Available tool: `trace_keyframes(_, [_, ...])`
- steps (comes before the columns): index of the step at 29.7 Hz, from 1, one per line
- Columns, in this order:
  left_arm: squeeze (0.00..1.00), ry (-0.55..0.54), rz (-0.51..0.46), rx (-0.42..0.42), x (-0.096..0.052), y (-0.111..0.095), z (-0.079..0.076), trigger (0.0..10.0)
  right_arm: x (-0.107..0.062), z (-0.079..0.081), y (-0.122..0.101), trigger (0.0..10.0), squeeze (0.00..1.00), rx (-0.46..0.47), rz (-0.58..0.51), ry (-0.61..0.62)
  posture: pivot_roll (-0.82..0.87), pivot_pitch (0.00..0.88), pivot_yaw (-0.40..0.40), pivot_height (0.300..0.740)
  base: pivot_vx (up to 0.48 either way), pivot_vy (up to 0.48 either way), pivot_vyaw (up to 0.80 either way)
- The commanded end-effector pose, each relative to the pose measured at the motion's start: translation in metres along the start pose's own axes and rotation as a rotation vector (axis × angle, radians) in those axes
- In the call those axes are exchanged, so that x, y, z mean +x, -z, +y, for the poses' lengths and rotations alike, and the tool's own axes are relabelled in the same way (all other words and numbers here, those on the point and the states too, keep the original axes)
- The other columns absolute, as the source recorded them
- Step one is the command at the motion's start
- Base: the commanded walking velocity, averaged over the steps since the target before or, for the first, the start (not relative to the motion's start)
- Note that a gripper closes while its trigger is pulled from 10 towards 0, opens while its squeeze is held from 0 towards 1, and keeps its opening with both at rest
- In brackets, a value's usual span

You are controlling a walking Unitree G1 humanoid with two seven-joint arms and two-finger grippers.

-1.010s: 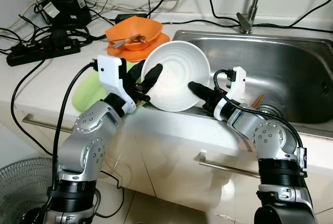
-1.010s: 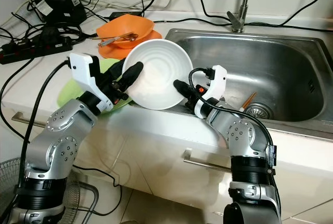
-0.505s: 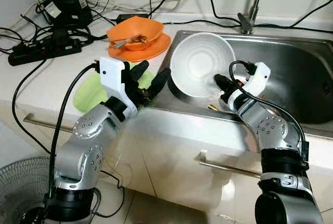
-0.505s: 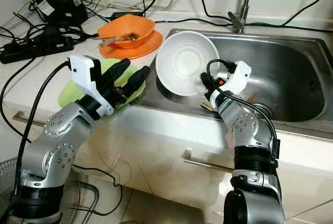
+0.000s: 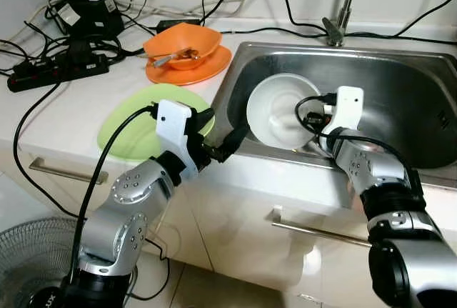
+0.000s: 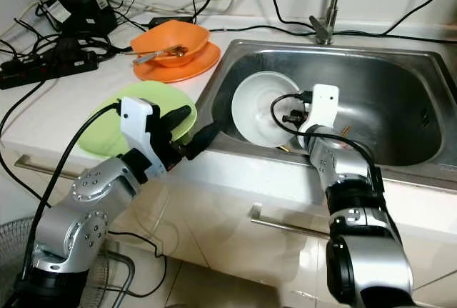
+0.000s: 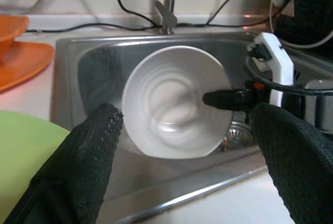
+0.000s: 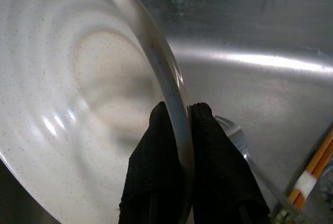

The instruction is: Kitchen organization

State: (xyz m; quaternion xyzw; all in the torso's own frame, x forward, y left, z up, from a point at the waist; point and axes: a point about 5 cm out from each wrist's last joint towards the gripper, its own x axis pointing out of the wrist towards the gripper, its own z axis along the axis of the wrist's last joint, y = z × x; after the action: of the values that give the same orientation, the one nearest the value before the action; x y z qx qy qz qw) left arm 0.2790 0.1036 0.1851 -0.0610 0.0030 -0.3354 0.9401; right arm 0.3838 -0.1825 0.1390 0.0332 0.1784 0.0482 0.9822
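A white ribbed bowl (image 5: 275,111) lies tilted inside the steel sink (image 5: 400,83), its opening facing the front. My right gripper (image 5: 313,118) is shut on the bowl's right rim; in the right wrist view one of its fingers (image 8: 156,177) presses inside the rim (image 8: 171,86) and the other outside. My left gripper (image 5: 223,126) stands open over the sink's front left corner, apart from the bowl. In the left wrist view its black fingers (image 7: 88,167) frame the bowl (image 7: 171,102). A green plate (image 5: 132,126) lies on the counter under my left wrist.
An orange bowl with a spoon (image 5: 182,43) sits on an orange plate (image 5: 193,72) at the back of the counter. A power strip (image 5: 53,72) and tangled cables lie at the back left. A tap (image 5: 343,8) rises behind the sink. Chopsticks (image 8: 317,167) lie near the drain.
My right gripper has carried the bowl from the counter's front edge down into the sink. My left gripper has let go of the bowl and drawn back, uncovering the green plate.
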Motion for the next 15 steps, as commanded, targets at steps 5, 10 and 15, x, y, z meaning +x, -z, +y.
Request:
trace_keyframes(5, [1.00, 0.027, 0.036, 0.022, -0.0030, 0.0020, -0.0034, 10.0, 0.0069, 0.0103, -0.0173, 0.0, 0.00, -0.127, -0.026, -0.081, -0.02, 0.034, 0.083, 0.740, 0.000, 0.000, 0.00])
trace_keyframes(10, [1.00, 0.041, 0.052, 0.024, -0.0038, 0.0036, -0.0057, 10.0, 0.0101, 0.0145, -0.0159, 0.0, 0.00, -0.195, 0.001, -0.120, -0.02, 0.034, 0.086, 0.740, 0.000, 0.000, 0.00])
trace_keyframes(15, [1.00, 0.047, 0.062, 0.026, -0.0048, 0.0039, -0.0061, 10.0, 0.0117, 0.0113, -0.0189, 0.0, 0.00, -0.225, 0.029, -0.106, -0.01, 0.033, 0.091, 0.740, 0.000, 0.000, 0.00])
